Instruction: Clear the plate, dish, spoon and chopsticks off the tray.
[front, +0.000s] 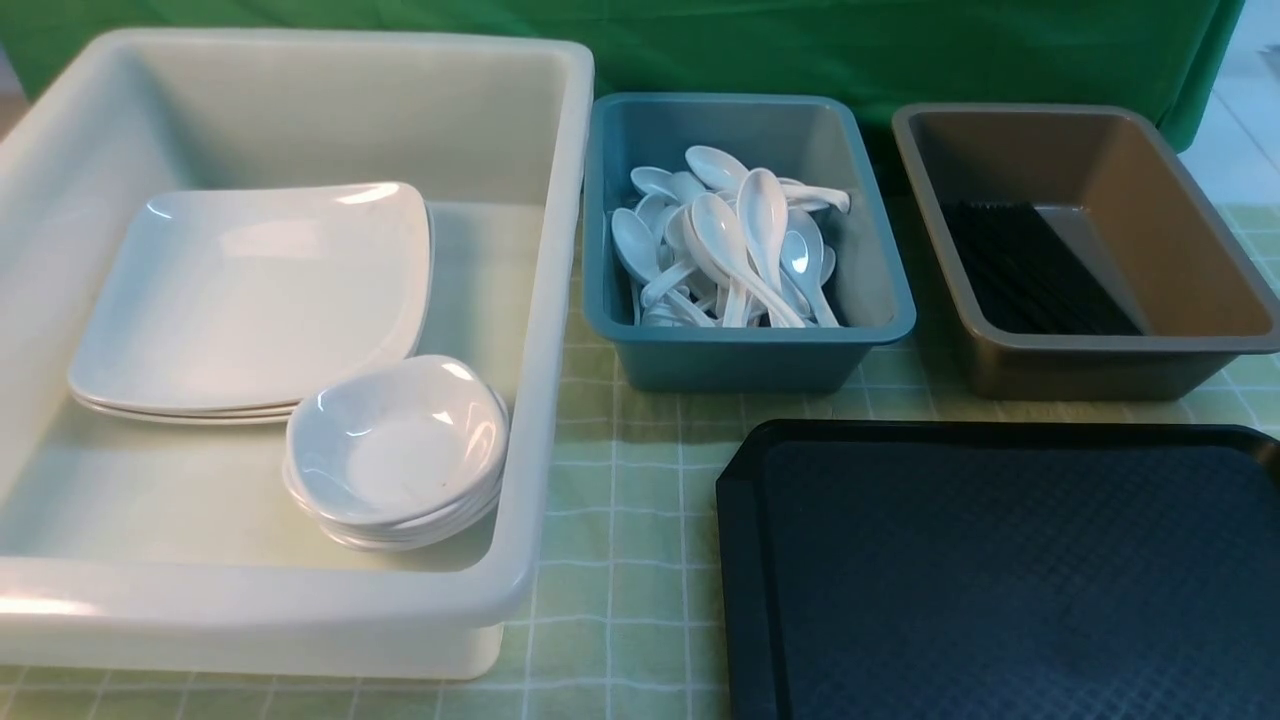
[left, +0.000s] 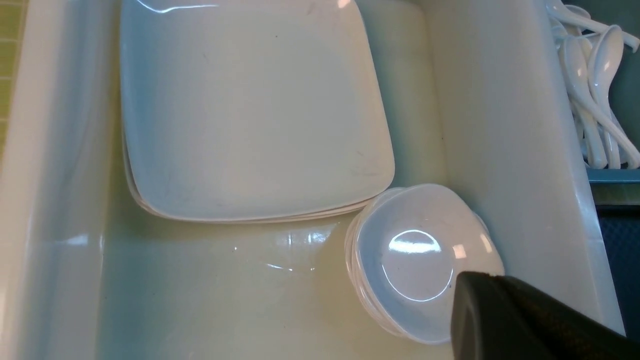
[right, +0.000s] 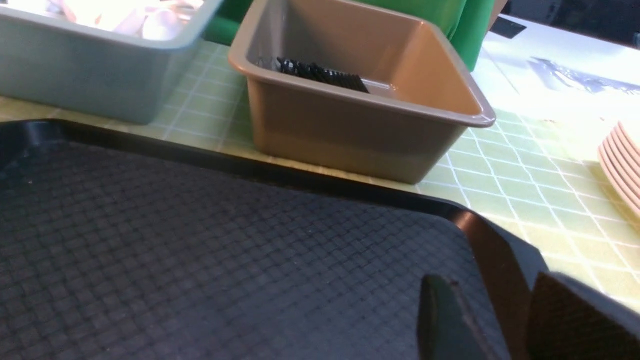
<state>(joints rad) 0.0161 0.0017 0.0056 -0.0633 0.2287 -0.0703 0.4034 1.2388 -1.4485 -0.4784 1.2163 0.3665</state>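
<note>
We see the black tray (front: 1000, 580) bare at lower right of the front view. Stacked plates (front: 250, 295) and dishes (front: 395, 450) sit in the white tub (front: 555, 300) at left; spoons (front: 730, 250) fill the blue bin (front: 745, 355) at centre; chopsticks (front: 1030, 265) lie in the brown bin (front: 1120, 365), upper right. Right gripper (right: 500, 320): fingers parted, holding nothing. Left gripper (left: 520, 320): fingers shut, holding nothing.

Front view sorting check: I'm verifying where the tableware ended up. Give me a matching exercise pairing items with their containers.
Items:
1. glossy white squarish plates
2. white Chinese soup spoons
3. thin black chopsticks
4. small white round dishes

Places:
A. brown plastic bin
B. large white tub, far side
C. teal plastic bin
D. large white tub, near side

Pairs: 1-B, 2-C, 3-A, 4-D
</note>
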